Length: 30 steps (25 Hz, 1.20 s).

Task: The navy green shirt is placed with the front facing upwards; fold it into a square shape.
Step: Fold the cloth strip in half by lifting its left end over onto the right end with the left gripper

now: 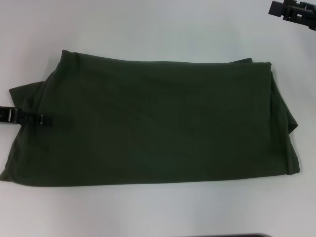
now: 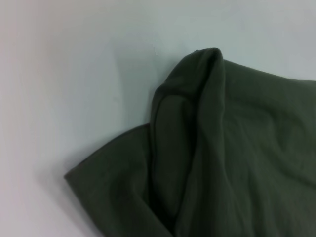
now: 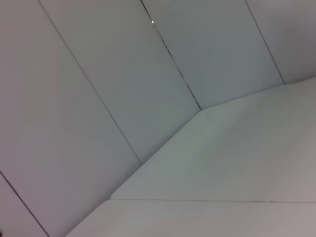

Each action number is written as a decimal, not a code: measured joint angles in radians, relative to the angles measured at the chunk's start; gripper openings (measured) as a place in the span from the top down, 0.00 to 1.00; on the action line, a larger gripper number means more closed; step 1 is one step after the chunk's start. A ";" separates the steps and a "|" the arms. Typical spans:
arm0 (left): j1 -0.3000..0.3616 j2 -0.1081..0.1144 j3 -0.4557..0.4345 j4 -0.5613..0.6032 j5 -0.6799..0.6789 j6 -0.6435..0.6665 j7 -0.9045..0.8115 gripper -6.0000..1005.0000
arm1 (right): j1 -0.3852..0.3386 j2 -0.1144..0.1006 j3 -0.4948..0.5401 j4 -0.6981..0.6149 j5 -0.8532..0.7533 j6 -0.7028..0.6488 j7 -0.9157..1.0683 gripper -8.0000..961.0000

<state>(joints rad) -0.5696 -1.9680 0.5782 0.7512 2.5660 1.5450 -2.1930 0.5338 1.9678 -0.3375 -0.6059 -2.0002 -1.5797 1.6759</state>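
Shirt folded, long axis left-right on table. Left gripper on its left edge, right gripper far-right; finger states unclear.

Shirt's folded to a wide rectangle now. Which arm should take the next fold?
Left, probably. The left tool sits at the navy green shirt's left edge; the right tool is parked at the far corner, off the cloth.

right gripper cut off; chest letters hidden
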 joint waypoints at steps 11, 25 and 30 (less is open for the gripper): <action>0.000 -0.001 0.000 0.005 0.000 -0.022 -0.001 0.35 | -0.001 0.000 0.000 0.000 0.016 0.002 0.001 0.05; -0.009 -0.002 0.000 0.001 0.025 -0.033 -0.004 0.66 | -0.006 -0.001 0.000 0.000 0.025 0.003 0.001 0.05; -0.009 -0.002 0.000 0.000 0.026 -0.033 -0.004 0.84 | -0.006 -0.002 -0.002 0.000 0.025 0.003 0.001 0.05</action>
<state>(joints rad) -0.5789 -1.9695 0.5783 0.7517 2.5922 1.5122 -2.1968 0.5276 1.9663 -0.3393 -0.6059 -1.9757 -1.5767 1.6765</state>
